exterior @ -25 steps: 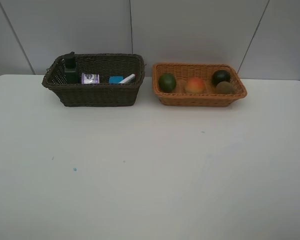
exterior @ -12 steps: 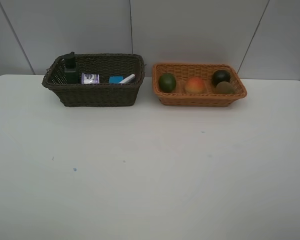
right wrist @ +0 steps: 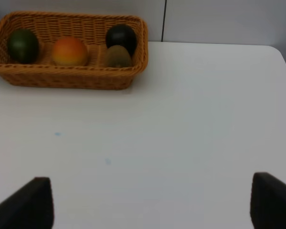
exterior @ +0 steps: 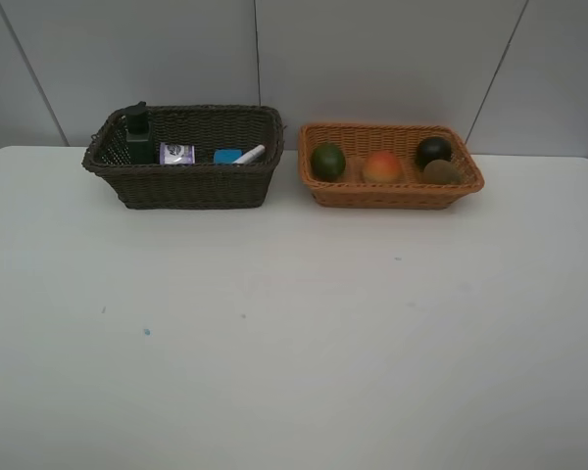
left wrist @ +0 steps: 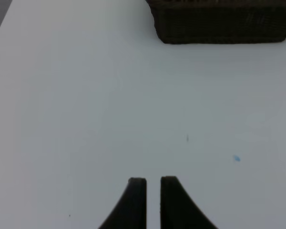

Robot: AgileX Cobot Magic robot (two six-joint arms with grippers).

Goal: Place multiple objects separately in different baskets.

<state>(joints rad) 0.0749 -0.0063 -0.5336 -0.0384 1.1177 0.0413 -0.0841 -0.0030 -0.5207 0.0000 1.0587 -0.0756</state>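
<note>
The dark brown basket [exterior: 191,186] stands at the back left and holds the dark green bottle [exterior: 138,139], the purple-lidded jar [exterior: 176,153], the blue eraser [exterior: 226,156] and the white marker [exterior: 250,154]. The orange-tan basket [exterior: 392,194] at the back right holds the lime [exterior: 327,161], the peach [exterior: 382,167], the mangosteen [exterior: 432,150] and the kiwi [exterior: 441,172]. Neither arm shows in the exterior view. In the left wrist view my left gripper [left wrist: 153,191] is nearly shut and empty over bare table. In the right wrist view my right gripper [right wrist: 152,200] is wide open and empty.
The white table [exterior: 294,333] has small blue specks [exterior: 146,332]. A grey panelled wall [exterior: 372,59] stands right behind the baskets. The dark basket's side [left wrist: 219,24] shows in the left wrist view, the orange-tan basket [right wrist: 66,76] in the right wrist view.
</note>
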